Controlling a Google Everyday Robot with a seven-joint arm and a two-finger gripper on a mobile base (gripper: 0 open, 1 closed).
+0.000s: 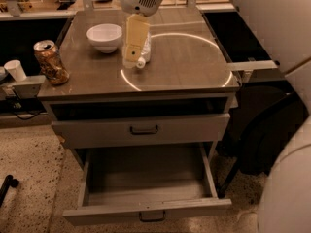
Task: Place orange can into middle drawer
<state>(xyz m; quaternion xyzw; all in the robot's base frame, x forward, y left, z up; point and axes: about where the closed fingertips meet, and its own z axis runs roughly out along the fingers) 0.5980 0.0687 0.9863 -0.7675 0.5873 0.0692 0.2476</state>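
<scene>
The orange can [50, 62] stands upright at the front left corner of the cabinet top [184, 67]. The middle drawer [146, 181] is pulled open below, with nothing in it; its dark handle is on the front panel. My gripper [133, 45] hangs over the middle back of the top, in front of the clear plastic bottle [145, 52], which it mostly hides. The gripper is to the right of the can, well apart from it, and holds nothing that I can see.
A white bowl [104, 37] sits left of the gripper, behind the can. The upper handled drawer [144, 129] is shut. A small white paper cup [15, 70] stands on a ledge left of the cabinet. A dark office chair [272, 135] is at the right.
</scene>
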